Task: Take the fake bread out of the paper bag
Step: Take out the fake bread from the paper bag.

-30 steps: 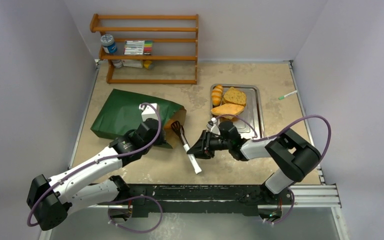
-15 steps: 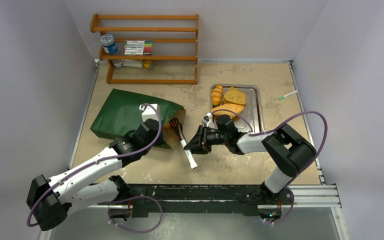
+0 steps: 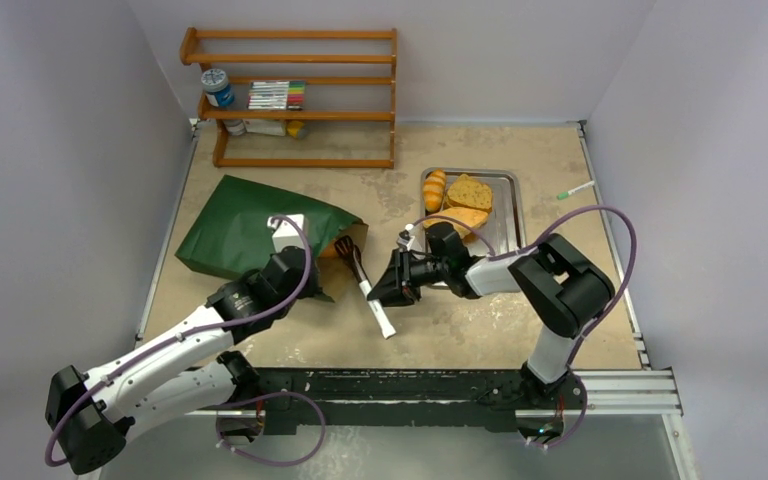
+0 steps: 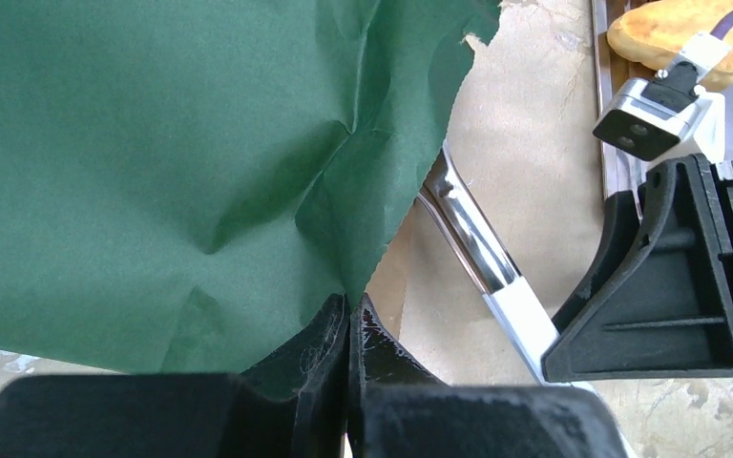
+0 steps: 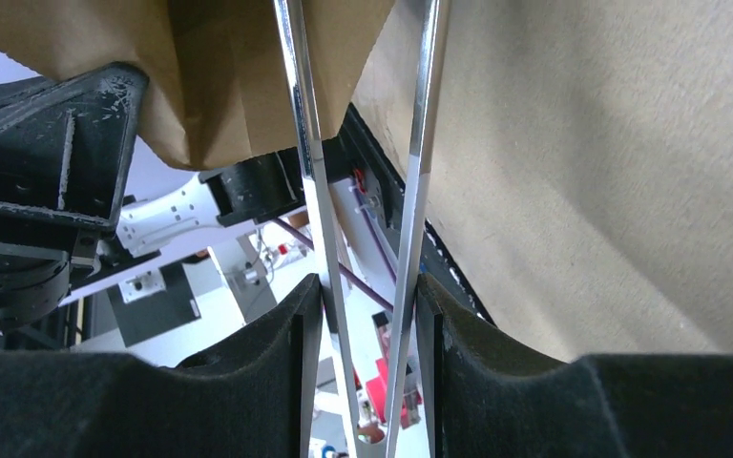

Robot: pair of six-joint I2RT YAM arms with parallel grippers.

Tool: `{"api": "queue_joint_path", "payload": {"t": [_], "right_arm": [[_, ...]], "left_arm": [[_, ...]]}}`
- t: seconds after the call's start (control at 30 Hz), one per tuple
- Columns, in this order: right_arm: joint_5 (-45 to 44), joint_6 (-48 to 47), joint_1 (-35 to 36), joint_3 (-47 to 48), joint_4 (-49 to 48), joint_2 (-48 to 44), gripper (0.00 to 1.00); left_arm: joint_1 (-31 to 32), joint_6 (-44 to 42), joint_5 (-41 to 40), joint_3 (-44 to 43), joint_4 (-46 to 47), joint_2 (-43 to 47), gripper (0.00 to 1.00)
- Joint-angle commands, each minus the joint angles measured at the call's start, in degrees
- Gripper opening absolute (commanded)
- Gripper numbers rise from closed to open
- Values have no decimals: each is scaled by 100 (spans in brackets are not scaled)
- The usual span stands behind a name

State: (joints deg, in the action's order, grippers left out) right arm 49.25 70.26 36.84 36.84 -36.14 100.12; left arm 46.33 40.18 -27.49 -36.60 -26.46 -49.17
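Above the table (image 3: 460, 325), our left gripper (image 4: 348, 320) pinches the paper bag (image 4: 153, 143) open so tongs (image 5: 307, 143) clamped in our right gripper (image 5: 367, 291) reach inside.

Plain pale grey walls (image 3: 520, 60) enclose 3 sides of a mottled tan bench (image 3: 460, 340). A brown wooden slatted shelf rack (image 3: 340, 115) stands against the far wall. Soft, even light, faint shadows.

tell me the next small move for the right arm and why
Probably ease the tongs deeper into the paper bag. The right gripper clamps them with tips at the opening, the left gripper pinches the bag's edge, and some fake bread already lies on the tray; any left inside is hidden.
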Motion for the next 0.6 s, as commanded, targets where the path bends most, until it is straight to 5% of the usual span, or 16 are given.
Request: {"api": "queue_joint_path", "payload": {"t": [0.0,0.3,0.57], "right_arm": [[363,-326,-44,432,49,205,41],[555,-605,-41,913,337,601,36],[543,-606,-44,864,417,543,0]], "left_arm": [[43,141,-178,103,4,135,0],[59,156,-143,79,57,-23,0],[61,196,-306,-4,121,-125,0]]}}
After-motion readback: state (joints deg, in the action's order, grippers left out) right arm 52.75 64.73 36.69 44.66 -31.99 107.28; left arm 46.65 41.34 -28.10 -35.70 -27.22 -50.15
